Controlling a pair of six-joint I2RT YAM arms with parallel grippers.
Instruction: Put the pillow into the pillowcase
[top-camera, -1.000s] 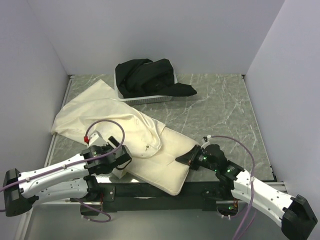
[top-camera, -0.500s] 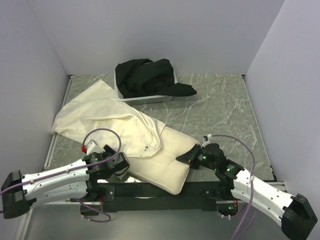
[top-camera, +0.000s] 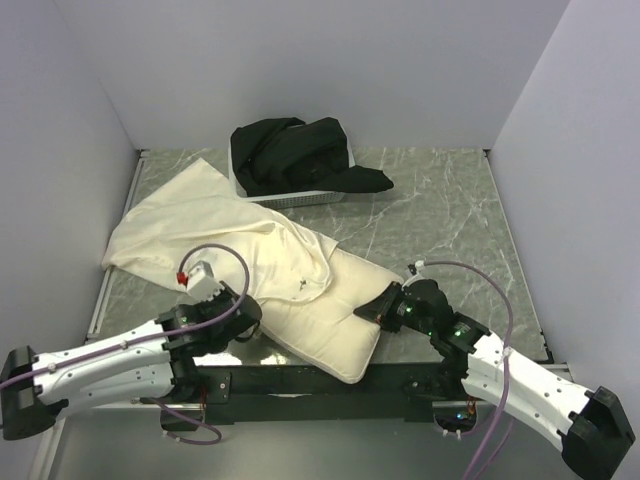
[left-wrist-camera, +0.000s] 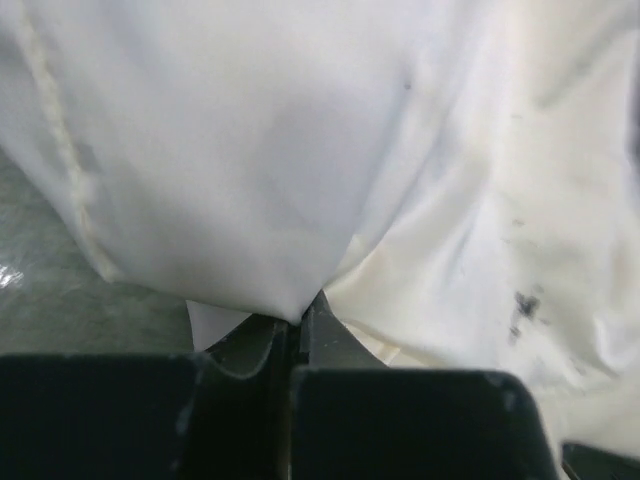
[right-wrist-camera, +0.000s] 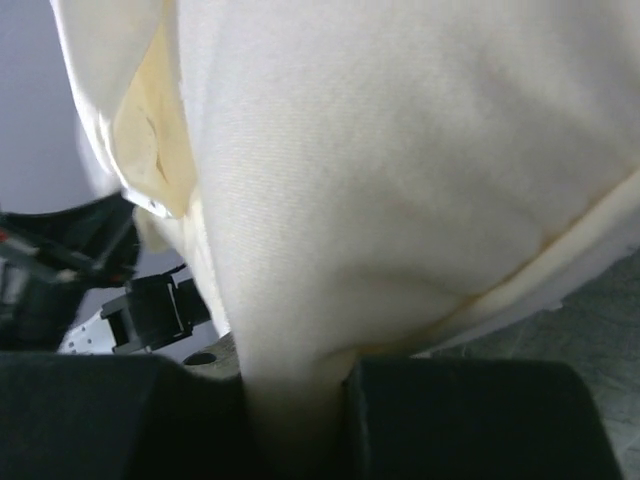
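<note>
The pillowcase (top-camera: 200, 220) is a wrinkled cream sack spread from the back left toward the middle, with its near end draped over the pillow (top-camera: 335, 320). The plump cream pillow lies slanted at the front centre, and no print shows on it. My left gripper (top-camera: 248, 318) sits at the pillowcase's near edge. In the left wrist view the left gripper (left-wrist-camera: 300, 318) is shut, pinching a peak of the white pillowcase (left-wrist-camera: 250, 150). My right gripper (top-camera: 378, 305) is at the pillow's right end. In the right wrist view the right gripper (right-wrist-camera: 295, 400) is shut on a thick fold of the pillow (right-wrist-camera: 400, 150).
A white basket (top-camera: 240, 185) heaped with black cloth (top-camera: 295, 155) stands at the back centre. Grey walls close in the left, back and right sides. A black rail (top-camera: 300, 385) runs along the table's front edge under the pillow's near corner.
My left gripper has shut on the pillowcase edge and its wrist has shifted slightly up and right. The pillow's near end has stayed about where it was. The right gripper keeps its hold.
</note>
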